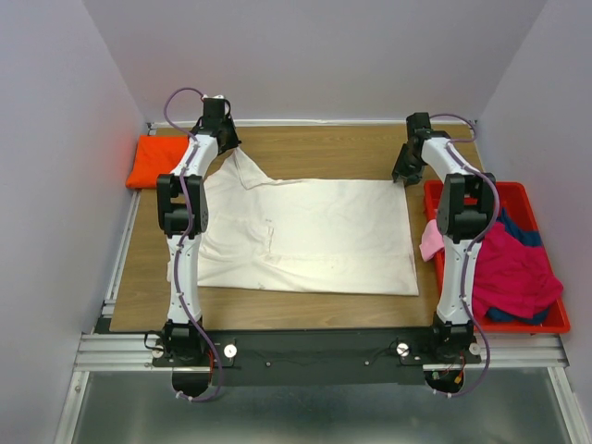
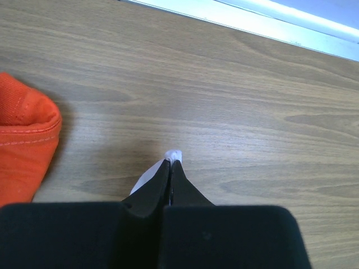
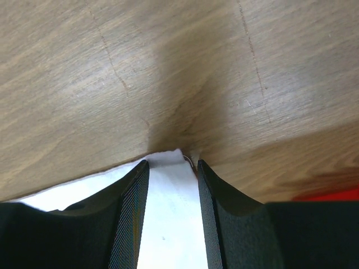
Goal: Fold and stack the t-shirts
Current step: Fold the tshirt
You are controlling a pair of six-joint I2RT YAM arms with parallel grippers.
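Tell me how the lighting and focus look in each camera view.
Top external view: even, soft light, all sharp, hardly any shadow on the cream-white shirt. Left wrist view: grain of the table crisp, the rail glares white, the left gripper is near-black. Right wrist view: a dark shadow falls on the wood ahead of the right gripper.

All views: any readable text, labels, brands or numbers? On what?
None can be read in any view.
Cream shirt: no print or tag showing.
Orange shirt: plain in both the top and the left wrist view.
Bin: no label showing.
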